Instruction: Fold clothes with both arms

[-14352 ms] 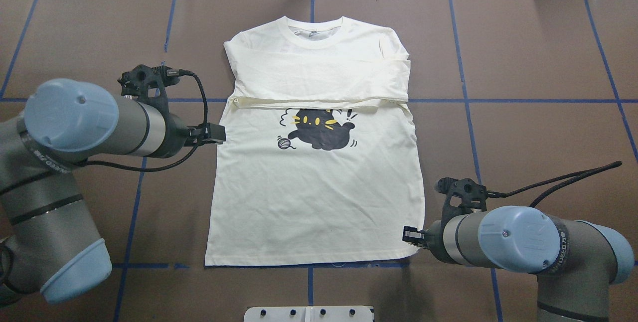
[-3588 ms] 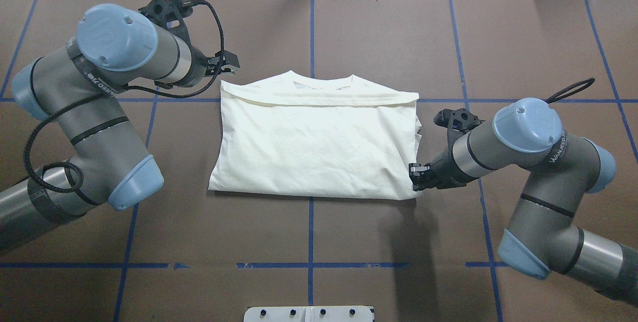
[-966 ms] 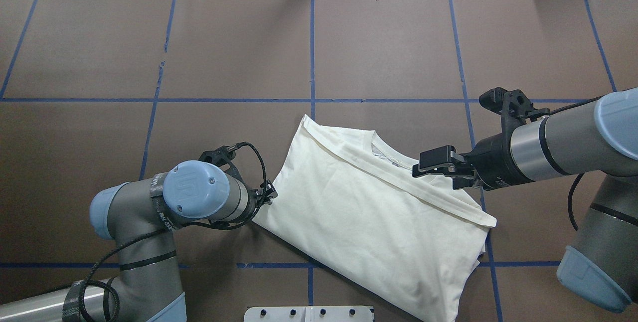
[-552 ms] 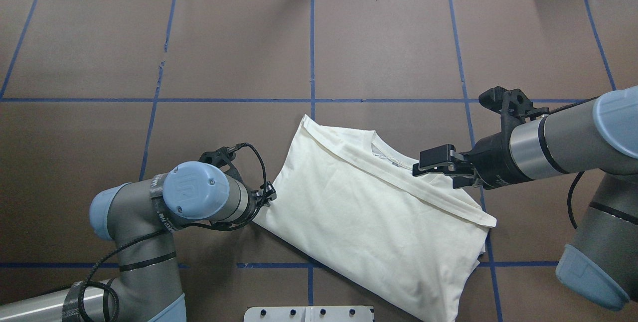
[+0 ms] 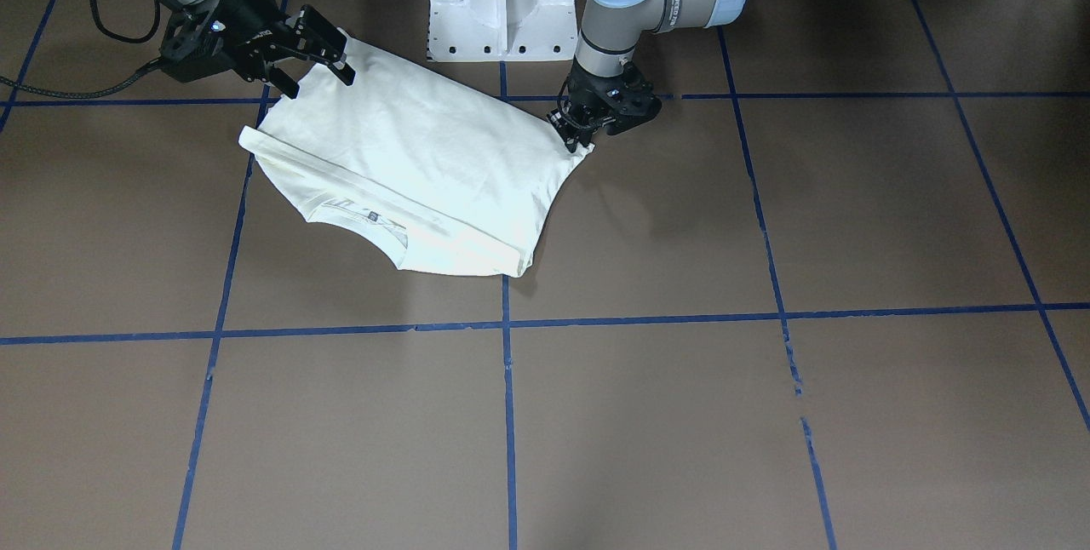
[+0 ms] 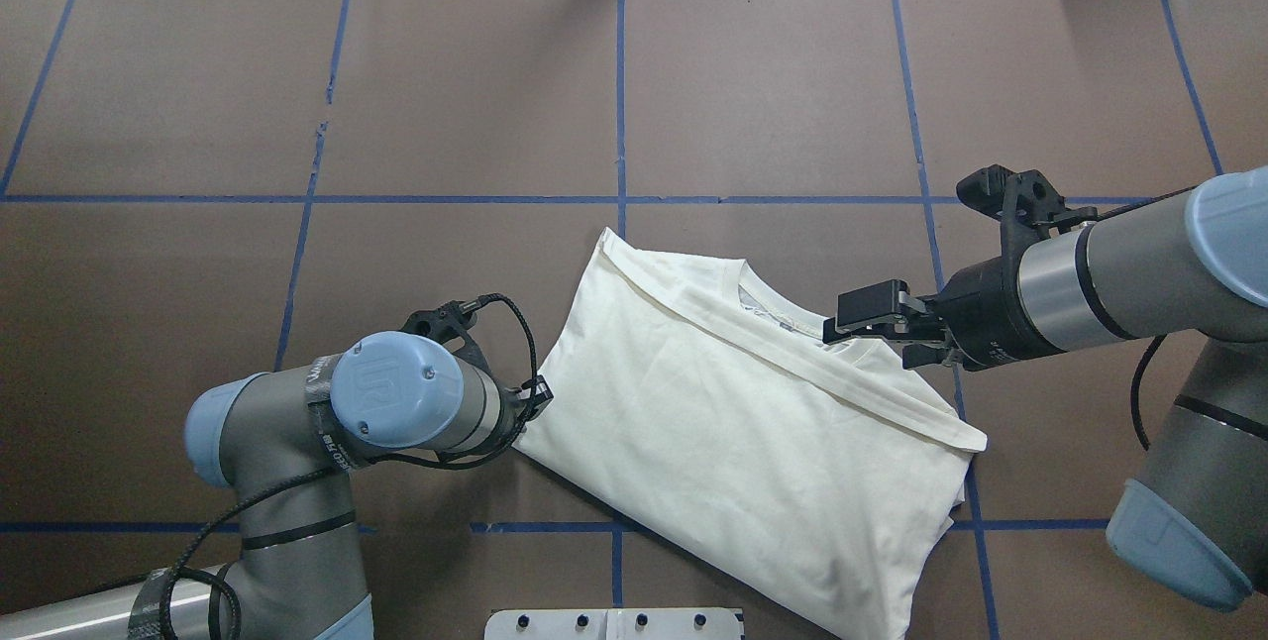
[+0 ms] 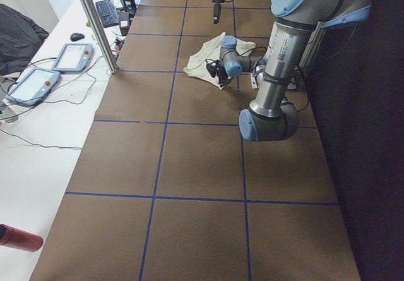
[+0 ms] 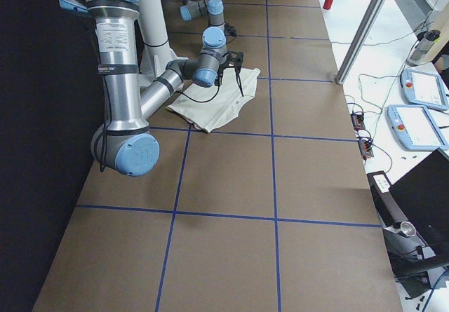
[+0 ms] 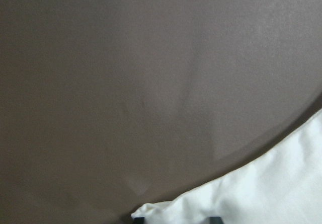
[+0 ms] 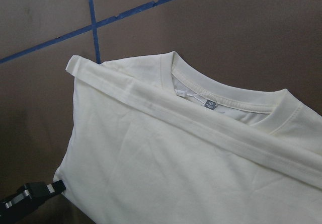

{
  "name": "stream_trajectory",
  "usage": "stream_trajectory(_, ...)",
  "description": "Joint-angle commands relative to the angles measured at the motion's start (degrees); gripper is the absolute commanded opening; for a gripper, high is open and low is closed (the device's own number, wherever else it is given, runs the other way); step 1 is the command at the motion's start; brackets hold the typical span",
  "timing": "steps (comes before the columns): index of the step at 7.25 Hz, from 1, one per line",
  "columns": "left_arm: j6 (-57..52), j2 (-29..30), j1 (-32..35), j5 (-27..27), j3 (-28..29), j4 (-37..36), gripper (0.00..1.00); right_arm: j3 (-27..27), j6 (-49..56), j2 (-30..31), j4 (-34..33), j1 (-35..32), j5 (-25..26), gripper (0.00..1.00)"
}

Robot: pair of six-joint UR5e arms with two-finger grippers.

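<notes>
— Left gripper (image 6: pixel 538 400) sat low and left of centre in the overhead view, jaws narrow, closing on a corner of the folded T-shirt (image 6: pixel 733 442).
— And the right gripper (image 6: pixel 877 335)?
— Spread wide, holding nothing, hanging over the shoulder beside the collar (image 6: pixel 778 315).
— Where did the shirt lie?
— Flat on the brown table (image 6: pixel 446 75), plain side up, skewed, low and right of centre in that frame.

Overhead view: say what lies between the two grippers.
Seen overhead, only the folded shirt: left gripper at its corner, right gripper by its collar.
</notes>
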State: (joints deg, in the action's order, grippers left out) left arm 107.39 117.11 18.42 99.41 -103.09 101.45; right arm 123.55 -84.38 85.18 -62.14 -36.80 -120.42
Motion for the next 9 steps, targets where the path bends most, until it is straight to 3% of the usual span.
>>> stream_trajectory(1,-0.07,-0.3,-0.05,0.0,0.08,-0.02,0.0,-0.41,0.0,-0.01,0.0,-0.2,0.01,1.0)
stream_trajectory(2,-0.25,-0.3,0.13,0.08,-0.26,-0.11,0.19,-0.5,0.0,-0.1,0.0,-0.2,0.01,1.0)
stream_trajectory(3,-0.68,-0.48,0.3,0.08,-0.18,-0.19,0.77,-0.5,-0.08,-0.19,0.0,-0.2,0.01,1.0)
stream_trajectory(4,-0.6,0.04,0.22,0.17,-0.27,-2.46,1.0,-0.5,0.0,-0.19,0.0,-0.2,0.01,1.0)
stream_trajectory(9,-0.16,0.67,-0.05,0.17,-0.27,-4.15,0.99,-0.41,-0.08,-0.19,0.0,-0.38,-0.25,1.0)
